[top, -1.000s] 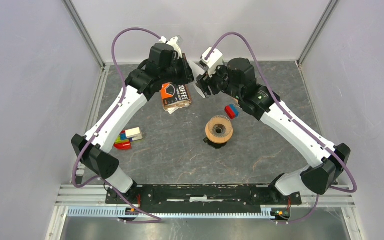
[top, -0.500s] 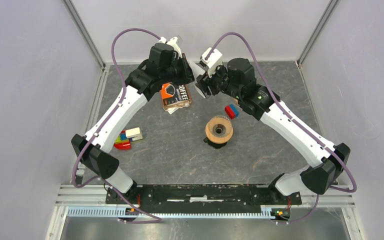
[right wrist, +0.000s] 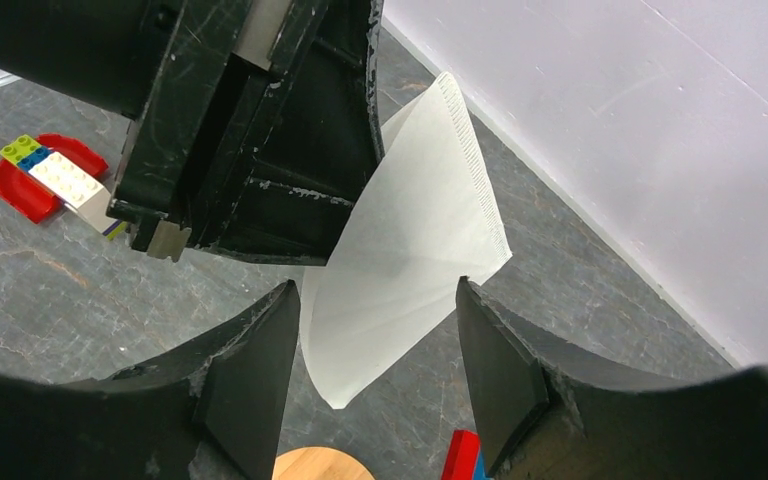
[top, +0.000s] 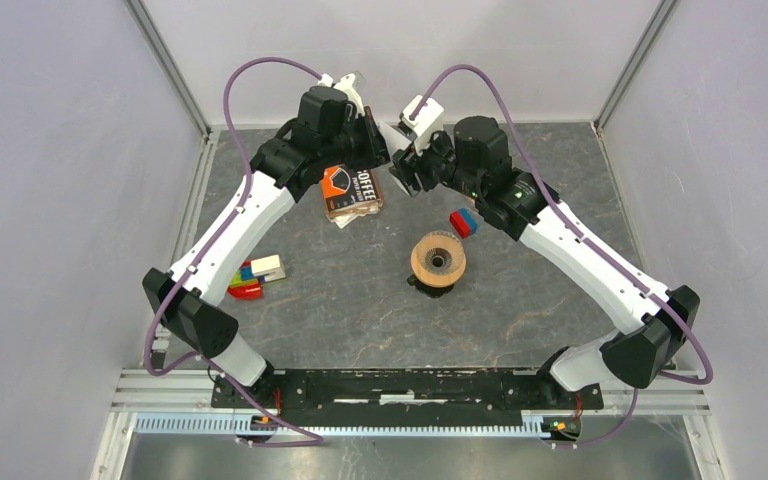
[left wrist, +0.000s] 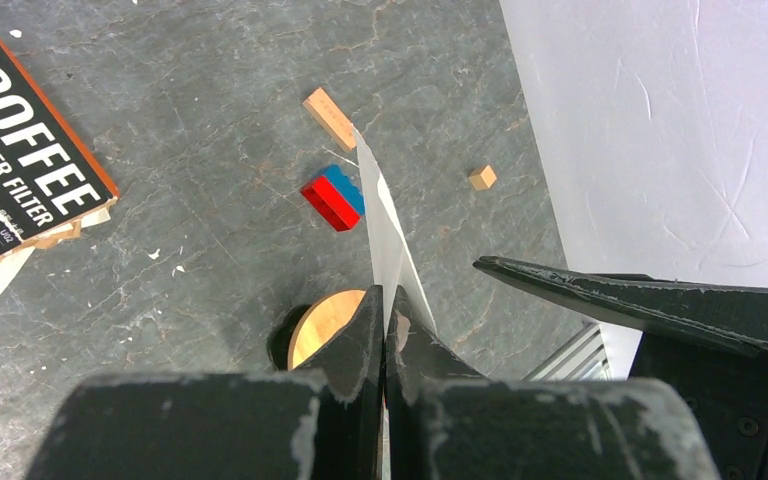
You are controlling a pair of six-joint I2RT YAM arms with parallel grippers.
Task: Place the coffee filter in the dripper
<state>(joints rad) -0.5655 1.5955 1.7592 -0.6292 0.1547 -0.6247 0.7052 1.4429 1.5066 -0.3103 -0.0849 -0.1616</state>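
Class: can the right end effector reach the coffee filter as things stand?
Probably yes: the coffee filter, pinched by the left end effector, hangs between the open fingers of the right end effector.

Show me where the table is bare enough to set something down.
Bare: the wide near strip between the dripper and the arm bases, and the stretch between the brick pile and the dripper. Crowded: far middle, around the coffee packet and red-blue block.

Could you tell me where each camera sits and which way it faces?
Top external: above, behind the bases, looking down on the table; left arm and right arm show.
Left wrist: looks down past the left gripper, shut on the coffee filter.
Right wrist: faces that filter through the open right gripper.
Both wrist views share filter and dripper.
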